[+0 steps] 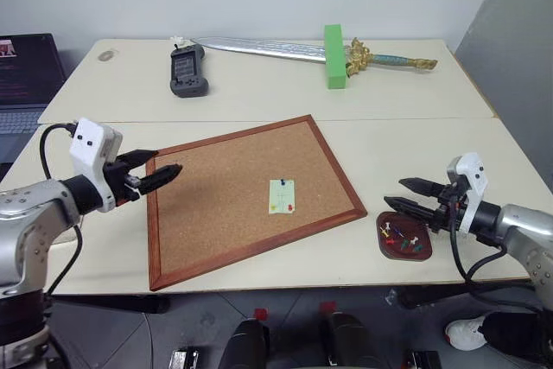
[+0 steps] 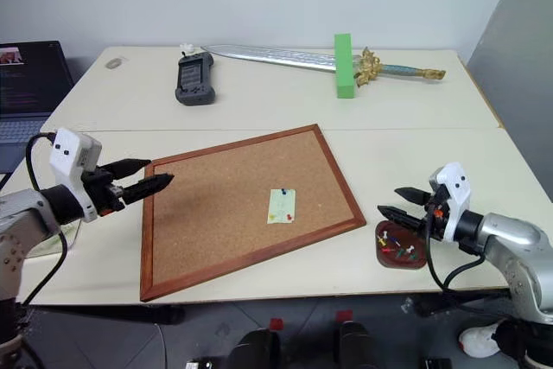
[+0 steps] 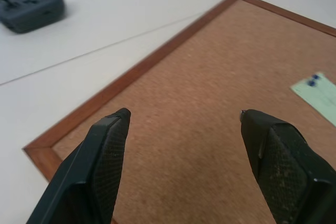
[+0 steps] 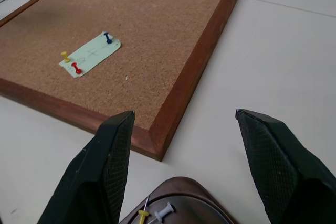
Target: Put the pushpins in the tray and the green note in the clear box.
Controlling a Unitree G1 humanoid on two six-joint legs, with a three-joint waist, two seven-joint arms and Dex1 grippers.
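Note (image 4: 90, 54) – pale green paper slip – pinned flat on grainy corkboard (image 1: 216, 205); both grippers' fingers (image 3: 105, 166) spread apart, holding nothing

The left arm reached in from the lower left of the head views, forearm roughly level, its white wrist block behind the left gripper (image 1: 164, 174), which pointed toward the frame's centre and slightly downward. Its two black fingers (image 3: 105, 156) stood well apart with nothing between them. The right arm entered from the lower right, its right gripper (image 1: 406, 196) aimed leftward toward the centre, fingers (image 4: 105, 161) likewise spread wide and empty.
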